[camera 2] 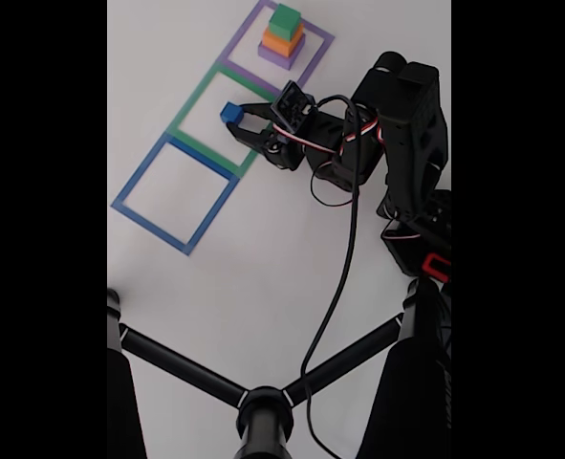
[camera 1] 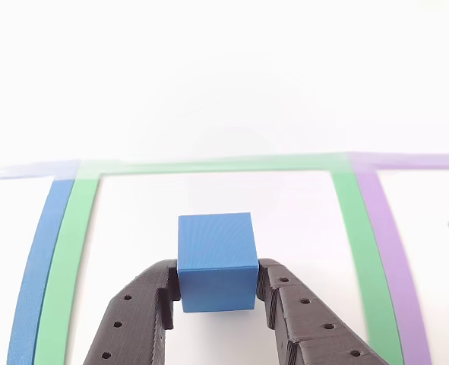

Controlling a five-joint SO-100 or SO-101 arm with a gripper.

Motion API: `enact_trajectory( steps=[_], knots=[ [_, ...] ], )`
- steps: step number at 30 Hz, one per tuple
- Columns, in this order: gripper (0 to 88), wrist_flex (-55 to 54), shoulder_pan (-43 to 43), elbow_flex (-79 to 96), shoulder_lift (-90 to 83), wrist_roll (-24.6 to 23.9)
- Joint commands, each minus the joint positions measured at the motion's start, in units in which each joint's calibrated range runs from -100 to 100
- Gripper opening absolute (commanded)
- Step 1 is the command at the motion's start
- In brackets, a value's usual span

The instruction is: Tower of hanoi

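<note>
Blue block [camera 1: 216, 260] pinched btwn gripper [camera 1: 216, 293] fingers on opp flat sides, over green taped square [camera 1: 353, 228], at 8 o'clock from stack [camera 2: 283, 38]; prob light, rigid, matte, grippy.

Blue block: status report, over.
Gripper shut on blue block, fingers either side. Block within green outline. Green block, orange block, purple block stacked in purple outline. Nothing obstructing.
</note>
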Motion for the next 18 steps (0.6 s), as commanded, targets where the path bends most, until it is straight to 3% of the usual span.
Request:
enact_trajectory(
  steps=[1,7,14,18],
  knots=[
    [7.4,-1.24,1.22,-0.89,0.18,0.59],
    [17.4,-1.24,2.18,-0.52,0.91,0.59],
    [20.3,-0.19,2.37,-0.34,-1.51,0.59],
    [21.1,6.77,1.6,1.66,-10.8,0.59]
  ],
)
